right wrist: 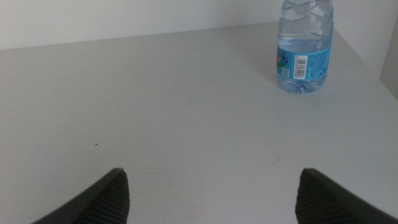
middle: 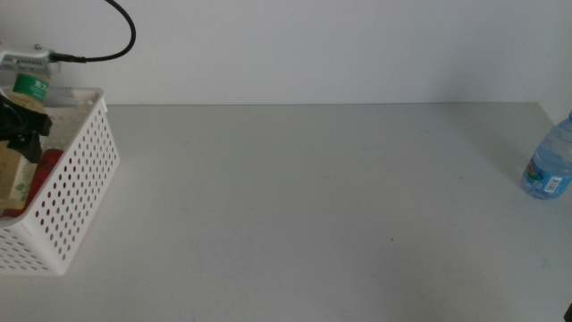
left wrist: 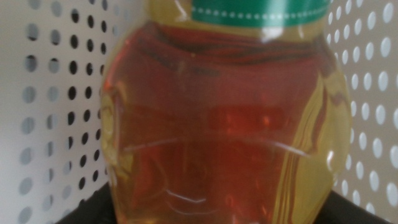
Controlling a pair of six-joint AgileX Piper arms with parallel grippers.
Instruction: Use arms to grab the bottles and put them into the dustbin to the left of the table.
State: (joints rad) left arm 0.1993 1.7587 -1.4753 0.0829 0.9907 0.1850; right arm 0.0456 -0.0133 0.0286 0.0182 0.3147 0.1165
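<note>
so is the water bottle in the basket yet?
No, the water bottle stands on the table at the far right, away from the basket.

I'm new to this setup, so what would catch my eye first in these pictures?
The yellow tea bottle fills the left wrist view, held by the left gripper inside the white perforated dustbin at the table's left. A clear water bottle stands alone at the far right, ahead of the open right gripper.

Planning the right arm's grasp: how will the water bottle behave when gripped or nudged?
The water bottle stands upright near the table edge and is taller than wide, so a nudge may tip it. Its clear ribbed wall looks thin, so it likely flexes under a squeeze. The glossy label may be slippery. The right gripper is open, well short of it.
</note>
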